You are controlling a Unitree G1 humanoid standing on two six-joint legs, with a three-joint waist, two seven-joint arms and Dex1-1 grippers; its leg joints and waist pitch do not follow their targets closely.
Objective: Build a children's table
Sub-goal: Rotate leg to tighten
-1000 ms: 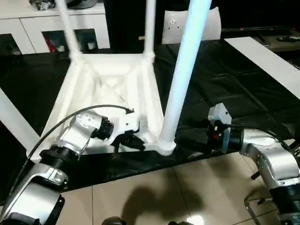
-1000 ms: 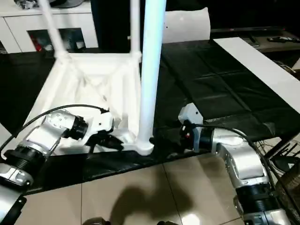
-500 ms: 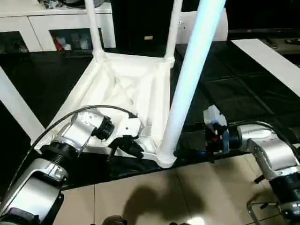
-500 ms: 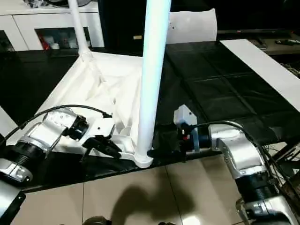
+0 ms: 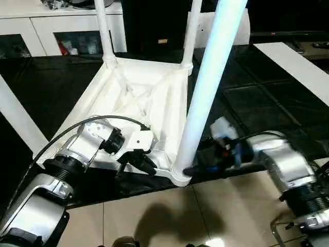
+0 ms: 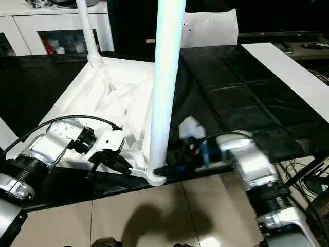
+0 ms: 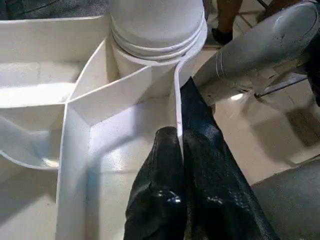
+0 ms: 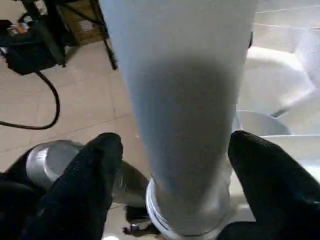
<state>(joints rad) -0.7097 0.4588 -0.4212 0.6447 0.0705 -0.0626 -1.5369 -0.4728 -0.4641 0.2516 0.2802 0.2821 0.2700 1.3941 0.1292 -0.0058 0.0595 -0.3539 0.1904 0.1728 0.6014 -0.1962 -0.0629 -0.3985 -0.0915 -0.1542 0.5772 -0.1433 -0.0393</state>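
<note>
Left eye view: leg (image 5: 208, 87) upright.

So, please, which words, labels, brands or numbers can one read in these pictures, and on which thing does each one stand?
None can be read.
Small yellowish tag on the dark panel behind the table top: too small to read.
Red items behind the cabinet's glass door: too blurred to read.
Legs and grippers: no print visible.
</note>
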